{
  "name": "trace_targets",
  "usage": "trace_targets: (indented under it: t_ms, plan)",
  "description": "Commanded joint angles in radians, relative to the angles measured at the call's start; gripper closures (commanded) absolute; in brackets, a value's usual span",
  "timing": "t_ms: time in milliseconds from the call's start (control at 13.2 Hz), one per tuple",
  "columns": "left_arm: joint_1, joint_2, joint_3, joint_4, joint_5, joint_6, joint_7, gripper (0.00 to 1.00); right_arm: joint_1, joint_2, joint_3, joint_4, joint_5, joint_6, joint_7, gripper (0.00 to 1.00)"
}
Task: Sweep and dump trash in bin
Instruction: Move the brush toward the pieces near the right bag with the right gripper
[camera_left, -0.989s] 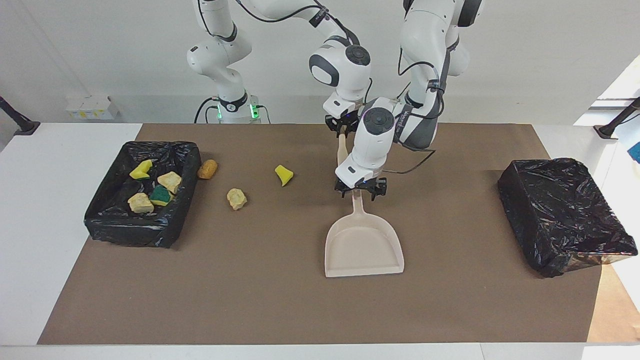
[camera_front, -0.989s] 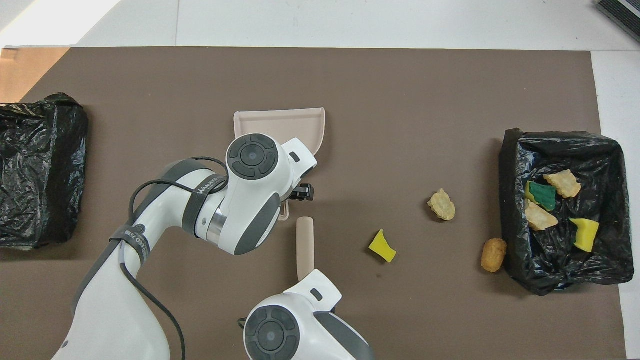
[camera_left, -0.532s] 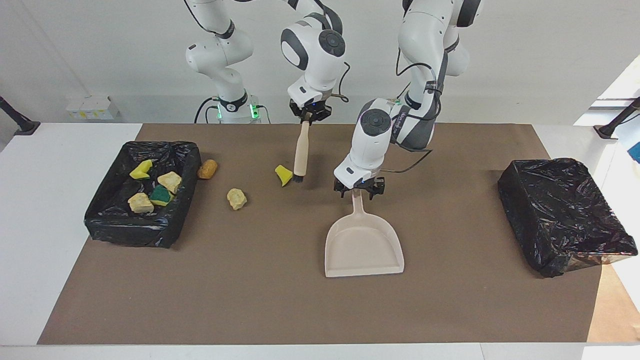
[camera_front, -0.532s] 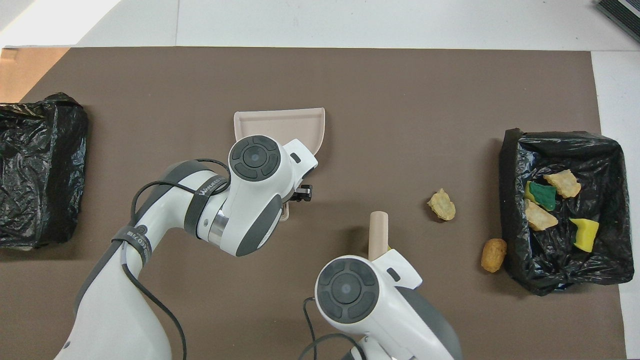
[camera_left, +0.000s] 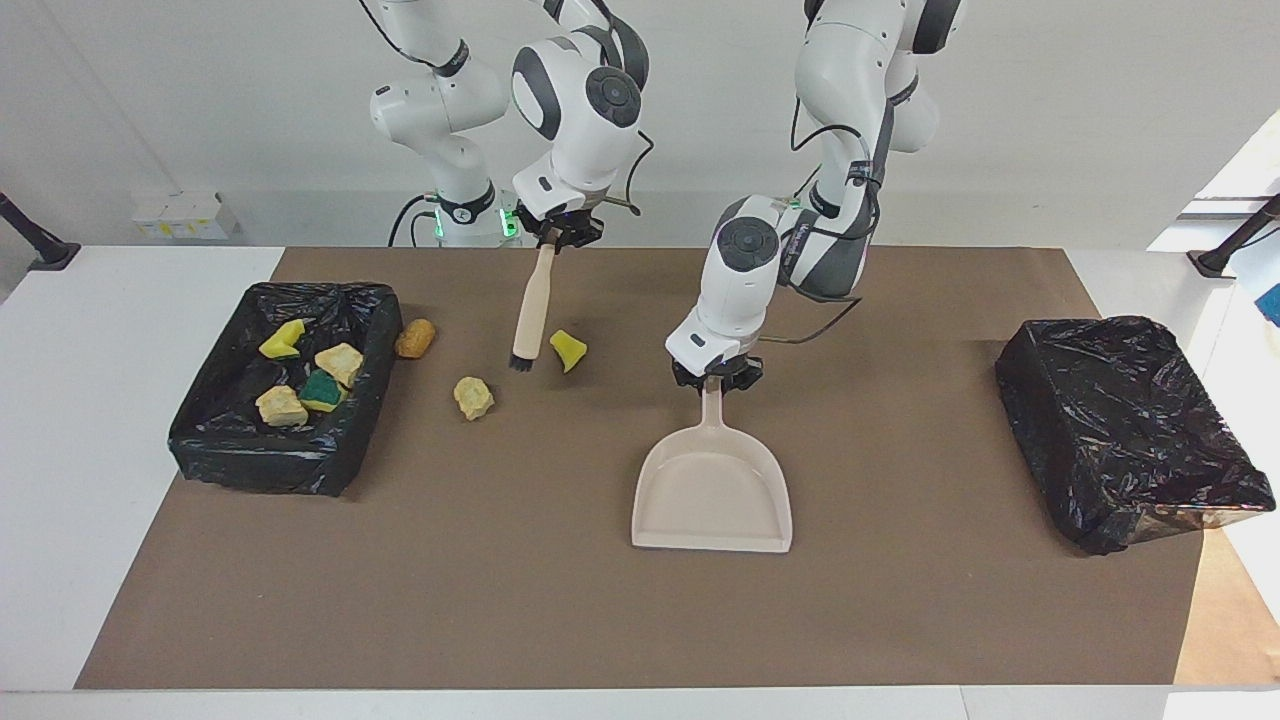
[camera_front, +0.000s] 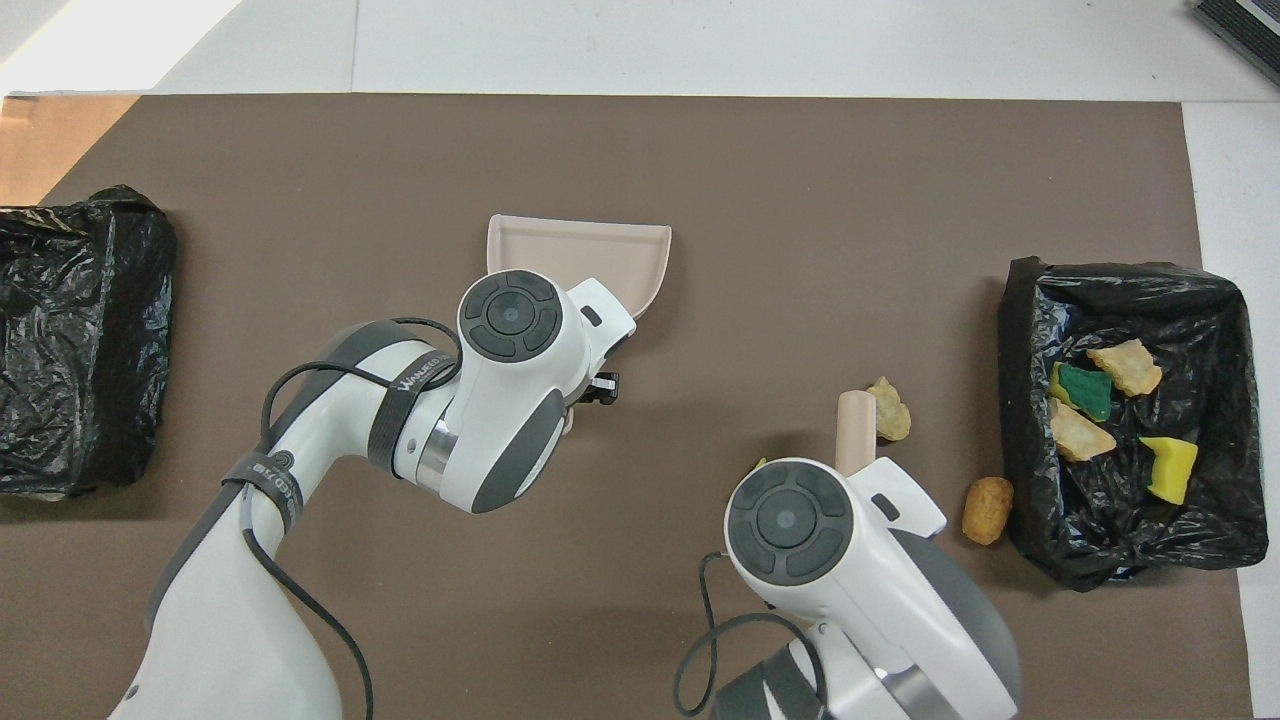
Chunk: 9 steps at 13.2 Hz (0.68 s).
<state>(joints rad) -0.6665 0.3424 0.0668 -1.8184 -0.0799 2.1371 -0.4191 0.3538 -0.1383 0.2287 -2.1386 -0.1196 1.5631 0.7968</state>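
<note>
Facing view: the left gripper (camera_left: 715, 378) is clamped on the handle of the beige dustpan (camera_left: 712, 495), whose pan lies on the brown mat (camera_left: 560, 600) with its mouth away from the robots. The right gripper (camera_left: 562, 233) is closed on the top of the beige hand brush (camera_left: 530, 312), which hangs tilted, its dark bristles low between two loose scraps; whether they touch the mat I cannot tell. Just beside the bristles lies a yellow sponge chunk (camera_left: 567, 350); a tan foam lump (camera_left: 473, 397) sits farther from the robots, and a golden-brown piece (camera_left: 414, 338) rests against the black-lined bin (camera_left: 255, 455) at the right arm's end. Four scraps lie in that bin, one green-backed (camera_left: 322, 389). A second black-bagged bin (camera_left: 1125, 425) stands at the left arm's end.

Overhead view: the left arm's wrist covers the dustpan (camera_front: 580, 262) handle. The brush (camera_front: 855, 432) handle pokes out from under the right arm's wrist, next to the foam lump (camera_front: 888, 409). The golden-brown piece (camera_front: 987, 509) sits beside the bin (camera_front: 1030, 540).
</note>
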Motion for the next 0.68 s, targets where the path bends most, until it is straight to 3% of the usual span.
trace_targets:
  t_ms: [0, 76, 152, 228, 456, 608]
  plan:
    - [-0.010, -0.023, 0.014, -0.016, 0.002, -0.020, -0.010, 0.88, -0.102, -0.055, 0.012, -0.082, 0.041, -0.008, 0.018, 1.00]
    - [-0.007, -0.023, 0.013, -0.018, 0.002, -0.017, -0.009, 0.85, -0.146, -0.064, 0.012, -0.105, 0.050, -0.018, 0.016, 1.00]
    - [-0.004, -0.025, 0.013, -0.024, 0.002, -0.007, 0.012, 0.44, -0.160, -0.078, 0.012, -0.124, 0.073, -0.034, 0.018, 1.00]
    - [-0.002, -0.025, 0.013, -0.022, 0.002, -0.005, 0.047, 0.18, -0.161, -0.108, 0.012, -0.159, 0.093, -0.041, 0.019, 1.00]
    - [-0.001, -0.026, 0.014, -0.015, 0.002, -0.014, 0.054, 0.20, -0.171, -0.245, 0.012, -0.337, 0.159, -0.026, 0.004, 1.00]
    - [-0.001, -0.031, 0.016, -0.013, 0.002, -0.022, 0.051, 0.31, -0.147, -0.282, 0.017, -0.360, 0.198, -0.043, 0.042, 1.00]
